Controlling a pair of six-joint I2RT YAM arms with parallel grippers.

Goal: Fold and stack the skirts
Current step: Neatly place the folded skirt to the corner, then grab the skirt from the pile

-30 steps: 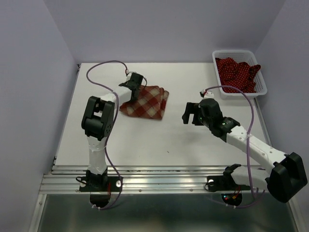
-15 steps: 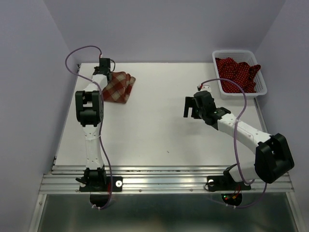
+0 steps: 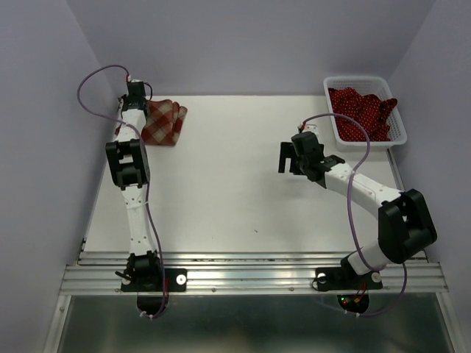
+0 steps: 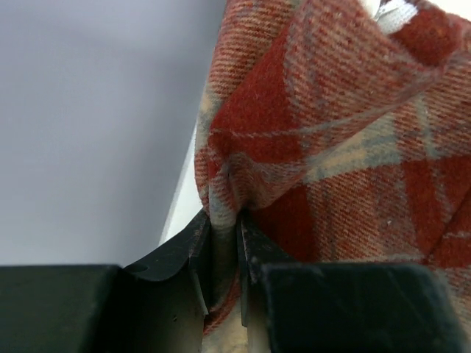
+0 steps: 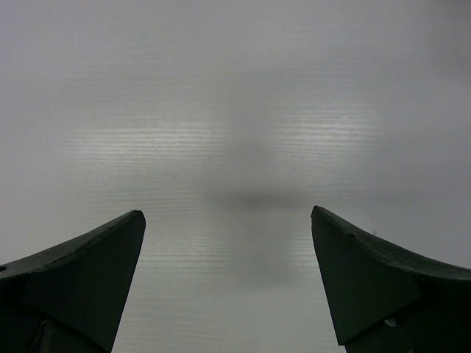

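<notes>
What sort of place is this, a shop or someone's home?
Probably a robot test booth: left arm and right arm bolted to a white table, plain lilac walls, a plaid skirt and a basket of spotted skirts.

My left claw (image 3: 141,110) has swung well away from the basket (image 3: 366,79), from the middle of the table (image 3: 235,198) out to the far left corner. The plaid skirt (image 3: 163,122) pinched in it has been dragged along and lies more bunched. My right claw (image 3: 288,157) has crept slightly nearer the basket, its arm's elbow drawn in
</notes>
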